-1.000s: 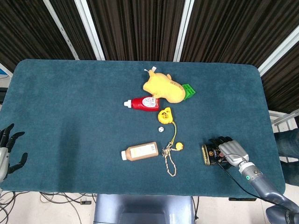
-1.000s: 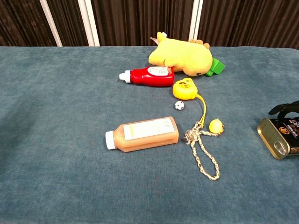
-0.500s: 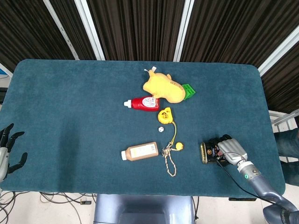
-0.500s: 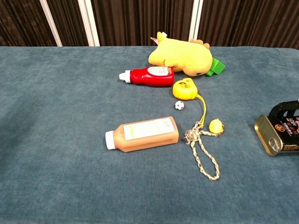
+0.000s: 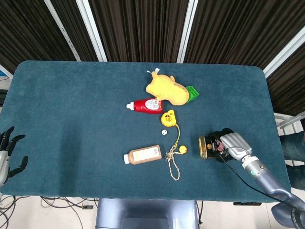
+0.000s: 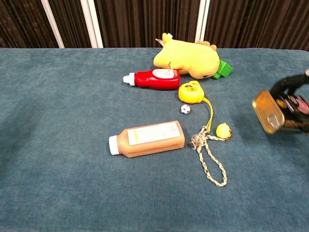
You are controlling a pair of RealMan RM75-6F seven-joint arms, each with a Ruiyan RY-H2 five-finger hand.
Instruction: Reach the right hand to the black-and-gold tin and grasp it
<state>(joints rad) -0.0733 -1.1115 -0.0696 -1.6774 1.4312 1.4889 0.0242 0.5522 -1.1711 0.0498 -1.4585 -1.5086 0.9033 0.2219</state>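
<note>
My right hand (image 5: 228,145) grips the black-and-gold tin (image 5: 207,147) at the table's front right, fingers wrapped over its black body. The tin's gold lid faces left. In the chest view the tin (image 6: 271,115) hangs tilted above the cloth at the right edge, with the right hand's (image 6: 293,99) dark fingers curled around it and partly cut off by the frame. My left hand (image 5: 8,153) stays off the table's front left corner with its fingers spread and nothing in them.
A brown bottle (image 5: 143,155) lies left of the tin, beside a rope loop (image 5: 172,162) with a yellow ball (image 5: 182,150). Further back are a red ketchup bottle (image 5: 147,106), a yellow plush toy (image 5: 166,89), a green block (image 5: 192,92) and a small yellow toy (image 5: 167,118).
The right hand has closed around the tin and carried it up off the cloth and a little to the left. The left hand has stayed still.
</note>
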